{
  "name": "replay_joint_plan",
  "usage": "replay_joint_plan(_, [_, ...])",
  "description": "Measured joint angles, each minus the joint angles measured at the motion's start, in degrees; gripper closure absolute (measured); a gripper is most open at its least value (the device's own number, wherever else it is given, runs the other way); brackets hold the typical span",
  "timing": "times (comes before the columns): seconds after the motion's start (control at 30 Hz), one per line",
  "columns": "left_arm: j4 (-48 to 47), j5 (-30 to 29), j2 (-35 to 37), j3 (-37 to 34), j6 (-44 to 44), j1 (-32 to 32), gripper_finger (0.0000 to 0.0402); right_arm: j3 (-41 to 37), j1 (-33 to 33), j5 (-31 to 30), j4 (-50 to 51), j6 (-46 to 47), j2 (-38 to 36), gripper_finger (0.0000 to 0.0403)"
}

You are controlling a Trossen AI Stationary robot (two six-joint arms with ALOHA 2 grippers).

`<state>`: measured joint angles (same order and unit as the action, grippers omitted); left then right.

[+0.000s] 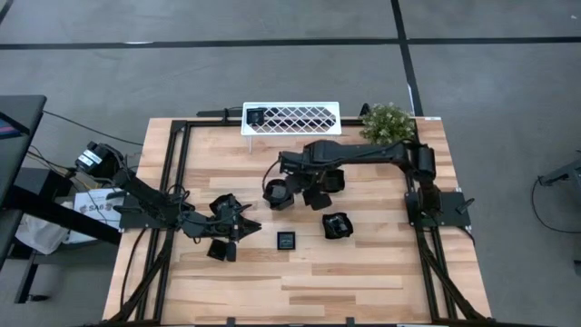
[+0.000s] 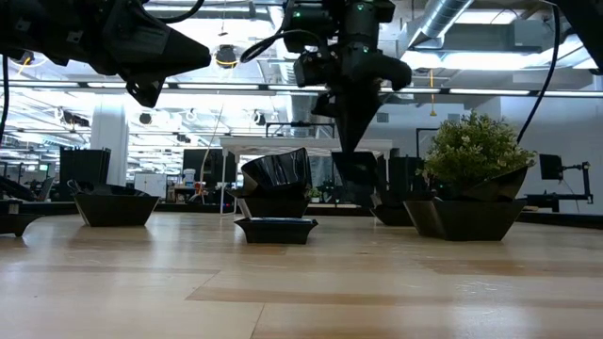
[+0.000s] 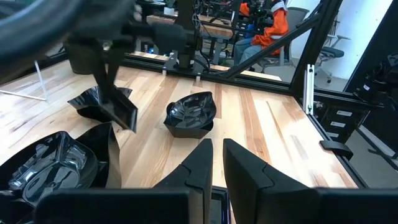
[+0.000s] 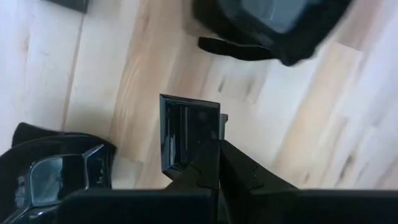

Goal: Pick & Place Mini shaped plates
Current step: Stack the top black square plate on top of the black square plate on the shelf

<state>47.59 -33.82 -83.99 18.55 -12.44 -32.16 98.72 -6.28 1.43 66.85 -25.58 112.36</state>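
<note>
We're over the middle of the desk [image 1: 363,272] with the right gripper [image 4: 217,146], and its jaws are clamped tight on the rim of a small square plate [image 4: 186,134], which hangs edge-on beneath them, clear of the wood. That's a thin pinch on a glossy rim, so we reckon the plate could swivel or slip out if the arm swings fast. Just beside it stand two deeper plates: the rounded one [image 1: 276,193] and the angular one [image 1: 330,180]. A low pass could clip either and shove it across the desk.

The left gripper [image 3: 214,158] sits over the near-left part of the desk, jaws only a sliver apart and nothing visible between them. A dark plate [image 1: 221,249] lies right under that arm, and the flat square one [image 1: 287,241] and the crumpled-rim one [image 1: 337,225] are near. If both arms head for the middle, we'd worry about them meeting.

The white rack [image 1: 290,118] waits at the far edge with one plate [image 1: 256,115] in it already.
</note>
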Motion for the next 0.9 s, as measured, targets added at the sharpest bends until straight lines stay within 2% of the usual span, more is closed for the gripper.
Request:
replay_joint_plan(0.33, [0.0, 0.02, 0.0, 0.0, -0.01, -0.01, 0.0362, 1.66, -4.5, 0.02, 0.23, 2.7, -3.79, 0.0403])
replay_joint_plan(0.6, [0.0, -0.27, 0.0, 0.0, 0.04, -0.01, 0.0362, 1.66, -9.45, 0.04, -9.08, 10.54, -9.52, 0.0403])
replay_joint_plan(0.73, [0.0, -5.72, 0.0, 0.0, 0.19, 0.11, 0.0362, 1.66, -10.08, 0.04, -15.04, 16.49, -10.55, 0.0403])
replay_joint_plan(0.9, [0.02, -12.63, 0.0, 0.0, 0.19, 2.76, 0.0362, 0.99, -10.01, 0.13, -19.24, 17.12, -10.75, 0.0403])
